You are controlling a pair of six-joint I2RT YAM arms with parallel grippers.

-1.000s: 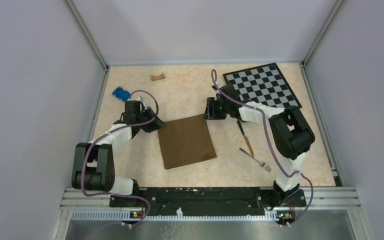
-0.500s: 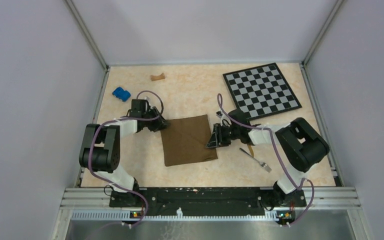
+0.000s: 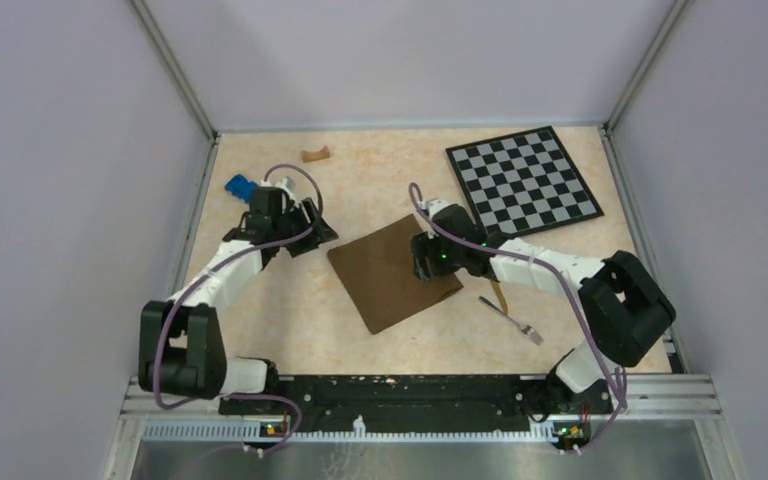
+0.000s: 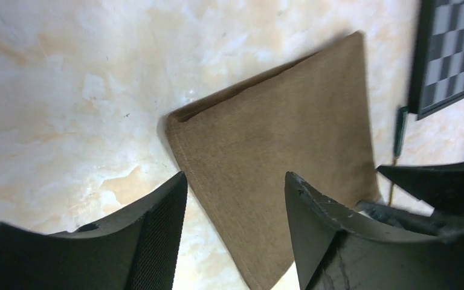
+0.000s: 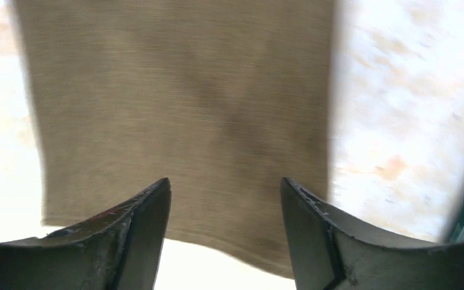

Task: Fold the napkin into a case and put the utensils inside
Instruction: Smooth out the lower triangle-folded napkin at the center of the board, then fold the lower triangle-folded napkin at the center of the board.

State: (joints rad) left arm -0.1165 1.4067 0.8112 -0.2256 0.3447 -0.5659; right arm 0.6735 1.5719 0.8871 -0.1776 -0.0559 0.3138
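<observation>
Since half a second earlier the napkin [image 3: 392, 275] had been turned from square-on to a diamond-like slant and shifted slightly toward 2 o'clock. The left gripper [image 3: 316, 228] had backed off its left corner toward 10 o'clock, and the right gripper [image 3: 428, 262] had moved from the right edge in over the cloth. The napkin lay flat near the middle of the table [image 3: 380, 180], one corner pointing to 6 o'clock. In the left wrist view the napkin [image 4: 278, 163] showed a doubled, layered edge at its near corner. The left gripper [image 4: 235, 181] had jaws spread and empty, and that corner showed in the gap between the fingers. Top view put this gripper just off the napkin's 9 o'clock corner, not on it. In the right wrist view the right gripper [image 5: 225, 184] also had jaws spread, gripping nothing, with the napkin [image 5: 181, 96] filling the view beneath. Could not tell whether its fingertips touched the cloth. The fork [image 3: 512, 317] lay at 4 o'clock from the napkin, apart from it. The knife [image 3: 500, 294] was nearer the napkin than the fork, at 3 o'clock, partly hidden by the right arm. The checkerboard [image 3: 523, 180] sat at 1 o'clock, well apart from the cloth. The blue block [image 3: 241, 187] was at 10 o'clock, near the left arm's wrist, and the tan piece [image 3: 314, 154] at 11 o'clock near the far edge.
</observation>
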